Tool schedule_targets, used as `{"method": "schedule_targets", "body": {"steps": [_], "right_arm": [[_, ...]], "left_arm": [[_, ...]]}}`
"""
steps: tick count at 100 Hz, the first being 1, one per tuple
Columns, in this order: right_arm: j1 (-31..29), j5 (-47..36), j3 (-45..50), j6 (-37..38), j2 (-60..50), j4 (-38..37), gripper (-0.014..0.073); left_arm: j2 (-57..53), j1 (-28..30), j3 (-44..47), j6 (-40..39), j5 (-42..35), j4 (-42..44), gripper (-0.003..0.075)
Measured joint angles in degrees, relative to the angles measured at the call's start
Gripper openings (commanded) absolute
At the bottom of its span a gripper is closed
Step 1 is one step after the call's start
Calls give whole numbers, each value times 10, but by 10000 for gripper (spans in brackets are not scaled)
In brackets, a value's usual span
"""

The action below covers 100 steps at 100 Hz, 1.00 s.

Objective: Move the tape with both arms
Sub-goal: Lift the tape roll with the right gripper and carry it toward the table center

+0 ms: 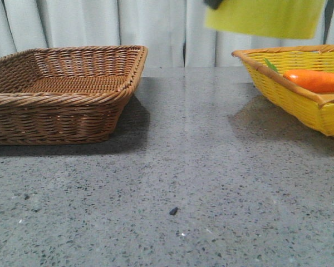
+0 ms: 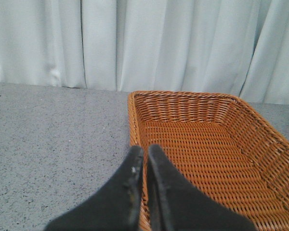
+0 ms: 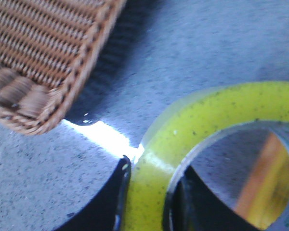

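The right gripper [image 3: 147,202] clamps the wall of the wide translucent yellow tape roll [image 1: 265,18], held high near the yellow wicker basket [image 1: 278,83] at far right. The left gripper [image 2: 143,161], fingers closed and empty, waits over the brown wicker basket [image 1: 100,94]; the handover looks undone.

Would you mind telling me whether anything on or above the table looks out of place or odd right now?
Nothing looks spilled or damaged. The tape hangs in the air near the yellow basket, gripped through its wall by the right end effector. A small dark speck lies on the bare table near the front. The brown basket sits squarely.
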Motion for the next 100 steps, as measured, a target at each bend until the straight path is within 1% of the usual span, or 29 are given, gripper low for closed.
{"method": "schedule_targets", "body": {"steps": [14,26,31,38,48,53,57,75,82,89,100], "right_arm": [[26,-9,0,0,37,1,36],[29,-24,0,0,79,1,44],[29,-27,0,0,98,1,64],[29,-27,0,0,123,0,127],[29,-32,0,0,147,-1,250],[29,-37,0,0,151,-1,283],[29,-37,-1,0,152,-1,291],[29,-39,-3,0,150,-2,290],[29,-37,-3,0,141,-2,274],[29,-34,-3,0,122,-2,209],[29,-31,-3,0,73,-4,41]], "left_arm": [[0,0,0,0,0,0,-21],[0,0,0,0,0,0,-21],[0,0,0,0,0,0,-21],[0,0,0,0,0,0,-21],[0,0,0,0,0,0,-21],[0,0,0,0,0,0,-21],[0,0,0,0,0,0,-21],[0,0,-2,0,0,0,-21],[0,-2,-8,0,0,0,-21],[0,-12,-18,0,0,0,-21],[1,-42,-32,0,0,0,-20]]}}
